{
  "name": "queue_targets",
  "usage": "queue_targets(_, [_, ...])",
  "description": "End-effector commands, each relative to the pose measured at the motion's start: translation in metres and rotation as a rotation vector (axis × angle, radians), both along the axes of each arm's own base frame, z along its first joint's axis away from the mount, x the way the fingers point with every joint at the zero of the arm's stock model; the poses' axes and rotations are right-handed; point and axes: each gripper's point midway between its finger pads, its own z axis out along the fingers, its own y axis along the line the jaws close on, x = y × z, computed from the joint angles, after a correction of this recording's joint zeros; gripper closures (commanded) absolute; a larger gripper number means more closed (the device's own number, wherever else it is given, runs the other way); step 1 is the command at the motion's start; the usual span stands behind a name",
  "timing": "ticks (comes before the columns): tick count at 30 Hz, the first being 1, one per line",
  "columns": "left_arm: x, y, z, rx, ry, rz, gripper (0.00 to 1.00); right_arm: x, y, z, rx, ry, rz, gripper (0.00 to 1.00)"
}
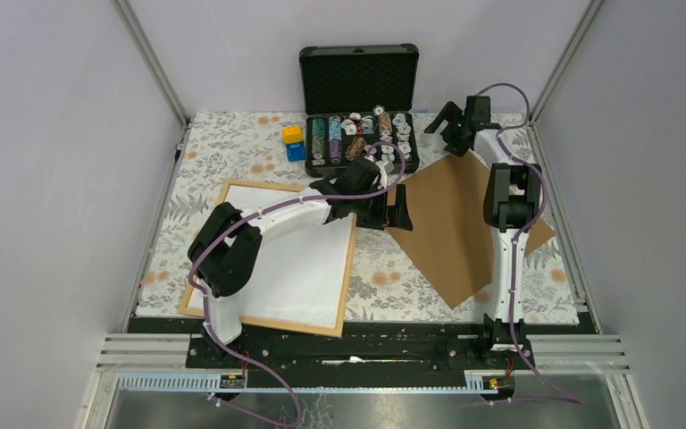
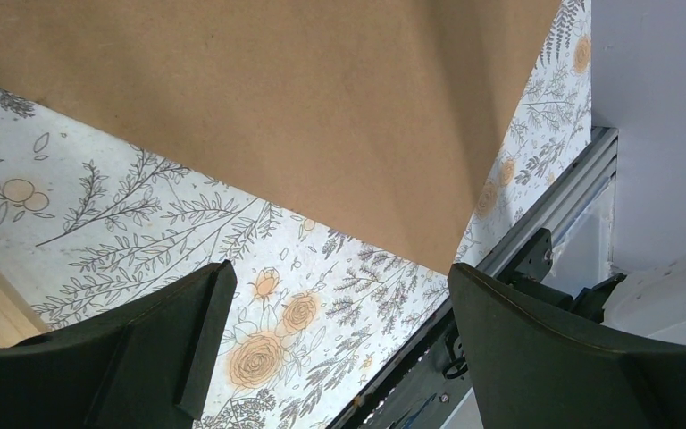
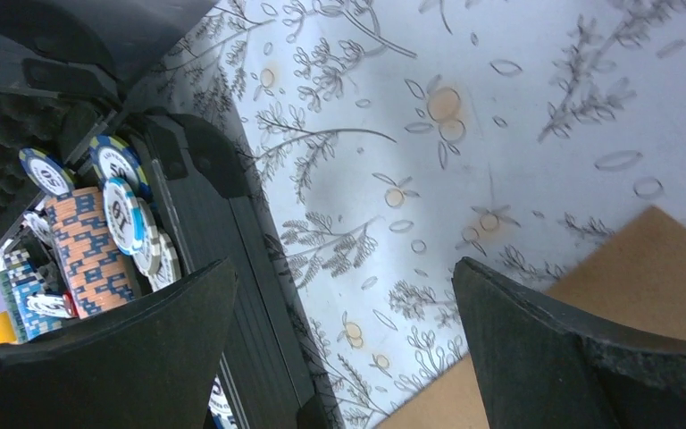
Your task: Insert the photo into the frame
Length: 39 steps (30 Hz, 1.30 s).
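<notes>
Floral cloth (image 1: 232, 143) covers the table, with plain grey walls (image 1: 45, 134) on 3 sides. The frame (image 1: 259, 323) lies flat at near left with a white sheet (image 1: 295, 268) inside it; can't tell if that's the photo. The left claw (image 1: 395, 214) hangs between the frame's far right corner and the brown board (image 1: 455, 232), jaws wide, holding nothing. The right claw (image 1: 442, 125) is well apart by the case (image 1: 357, 80), also wide and empty. Only the right wrist cam shows the chips (image 3: 89, 241) up close; the left one shows the board's edge over the cloth.
</notes>
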Motion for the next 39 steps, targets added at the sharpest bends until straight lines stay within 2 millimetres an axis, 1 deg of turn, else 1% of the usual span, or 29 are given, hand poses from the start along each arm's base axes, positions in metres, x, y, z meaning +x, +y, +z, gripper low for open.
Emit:
queue_targets(1, [0.004, -0.007, 0.004, -0.028, -0.024, 0.003, 0.01, -0.05, -0.015, -0.03, -0.086, 0.183, -0.056, 0.0])
queue_targets(3, [0.003, -0.008, 0.004, -0.032, -0.023, -0.001, 0.01, -0.065, -0.013, -0.025, -0.076, 0.187, -0.057, 0.0])
queue_targets(5, [0.004, -0.009, 0.003, -0.031, -0.022, -0.006, 0.01, -0.075, -0.011, -0.02, -0.069, 0.188, -0.057, 0.0])
queue_targets(9, [0.005, -0.013, 0.003, -0.036, -0.016, -0.016, 0.01, -0.075, -0.003, 0.005, -0.035, 0.153, -0.034, 0.0])
queue_targets(11, [0.006, -0.016, 0.005, -0.042, -0.016, -0.019, 0.01, -0.073, -0.005, 0.022, -0.045, 0.135, -0.031, 0.0])
queue_targets(13, [0.007, -0.018, 0.005, -0.048, -0.009, -0.027, 0.01, -0.077, -0.011, 0.043, -0.083, 0.12, -0.032, 0.0])
queue_targets(15, [0.005, -0.022, 0.004, -0.055, -0.002, -0.039, 0.01, -0.088, -0.02, 0.069, -0.137, 0.087, -0.042, 0.0])
queue_targets(17, [0.005, -0.025, 0.004, -0.064, 0.012, -0.043, 0.01, -0.106, -0.032, 0.086, -0.17, 0.063, -0.05, 0.0])
queue_targets(18, [0.005, -0.028, 0.004, -0.071, 0.017, -0.048, 0.01, -0.117, -0.04, 0.091, -0.177, 0.055, -0.065, 0.0])
queue_targets(19, [0.006, -0.031, 0.003, -0.075, 0.018, -0.053, 0.01, -0.129, -0.05, 0.1, -0.176, 0.035, -0.084, 0.0])
queue_targets(20, [0.006, -0.033, 0.003, -0.077, 0.018, -0.056, 0.01, -0.143, -0.063, 0.091, -0.169, 0.055, -0.108, 0.0])
queue_targets(21, [0.006, -0.035, 0.001, -0.077, 0.018, -0.06, 0.01, -0.159, -0.079, 0.086, -0.158, 0.069, -0.145, 0.0])
queue_targets(22, [0.007, -0.036, -0.002, -0.072, 0.021, -0.061, 0.01, -0.177, -0.099, 0.092, -0.148, 0.058, -0.202, 0.0])
queue_targets(25, [0.008, -0.038, -0.01, -0.067, 0.022, -0.064, 0.01, -0.227, -0.155, 0.083, -0.08, 0.024, -0.378, 0.0])
queue_targets(27, [0.008, -0.039, -0.013, -0.067, 0.015, -0.074, 0.01, -0.257, -0.188, 0.081, -0.065, -0.014, -0.49, 0.0])
queue_targets(30, [0.009, -0.039, -0.018, -0.053, -0.02, -0.068, 0.01, -0.296, -0.226, 0.077, -0.117, -0.029, -0.637, 0.0])
queue_targets(31, [0.009, -0.039, -0.02, -0.044, -0.029, -0.066, 0.01, -0.305, -0.233, 0.075, -0.144, -0.021, -0.672, 0.0])
queue_targets(33, [0.008, -0.039, -0.028, -0.015, -0.045, -0.051, 0.01, -0.329, -0.256, 0.074, -0.195, -0.005, -0.775, 0.0])
queue_targets(35, [0.006, -0.037, -0.036, 0.017, -0.058, -0.025, 0.01, -0.348, -0.274, 0.071, -0.237, 0.012, -0.862, 0.0])
queue_targets(37, [0.006, -0.037, -0.042, 0.029, -0.078, -0.017, 0.01, -0.361, -0.285, 0.064, -0.25, 0.038, -0.907, 0.0])
queue_targets(39, [0.005, -0.038, -0.048, 0.034, -0.083, -0.016, 0.01, -0.369, -0.291, 0.056, -0.239, 0.062, -0.931, 0.0])
